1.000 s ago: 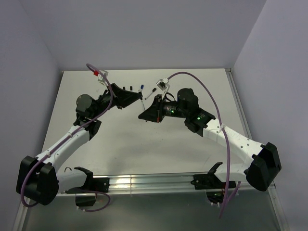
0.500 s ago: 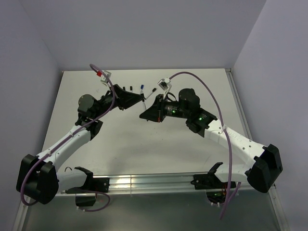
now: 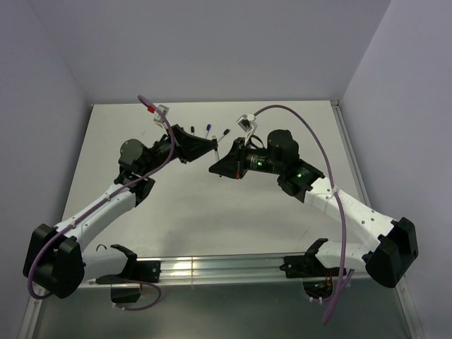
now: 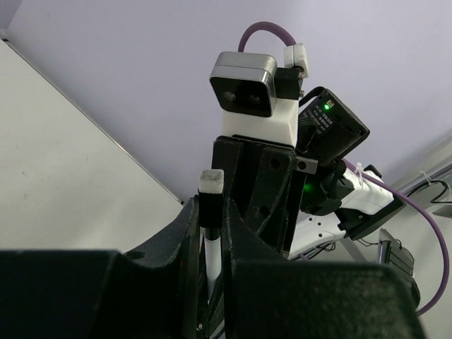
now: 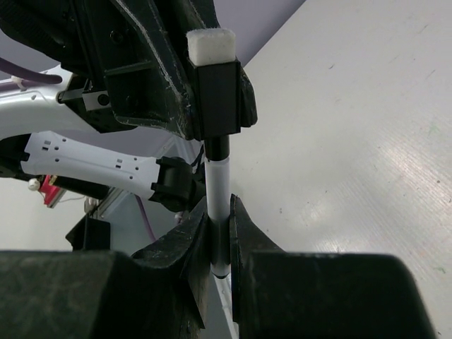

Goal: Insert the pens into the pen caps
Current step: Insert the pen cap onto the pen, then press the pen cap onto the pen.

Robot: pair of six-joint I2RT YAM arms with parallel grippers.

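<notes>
Mid-insertion: right gripper point(image 5: 219, 236) pinches white pen point(image 5: 218, 185), tip just inside black cap point(image 5: 215, 99) clamped by left gripper point(image 4: 212, 219), apparently not seated; beyond that cap, loose pens point(image 3: 208, 131) have caps on.

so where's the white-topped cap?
Right wrist view, top centre: the cap is pinched in the left gripper, over the tip of the pen held by the right gripper.

Your right jaws pinch the white pen point(image 5: 217, 201) upright, low in the frame. Its dark upper end meets the bottom of the black, white-topped cap point(image 5: 214, 95), which the left jaws clamp above. Pale worktop point(image 5: 367, 141) lies right.
</notes>
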